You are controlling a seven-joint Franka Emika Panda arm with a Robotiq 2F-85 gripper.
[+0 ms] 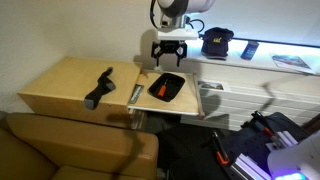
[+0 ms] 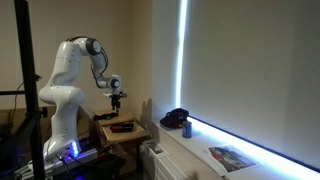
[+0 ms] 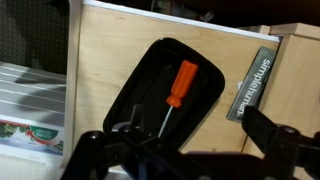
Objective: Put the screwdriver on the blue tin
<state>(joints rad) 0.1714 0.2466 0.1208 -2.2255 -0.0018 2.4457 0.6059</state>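
Observation:
The screwdriver [image 3: 181,82], with an orange handle and a thin shaft, lies in a black tray [image 3: 140,90] on the wooden table; it also shows in an exterior view [image 1: 160,88]. My gripper [image 3: 185,150] hangs open and empty above the tray, its fingers apart on either side of the shaft tip; it shows in both exterior views [image 1: 170,52] [image 2: 118,100]. The blue tin [image 1: 248,49] stands upright on the white windowsill, right of a dark navy cap [image 1: 217,42]; it also shows in an exterior view [image 2: 187,128].
A black sock lies on the wooden table [image 1: 60,85]. A grey labelled strip [image 3: 252,85] lies beside the tray. A magazine [image 1: 291,61] lies further along the sill. A brown sofa [image 1: 70,150] stands in front.

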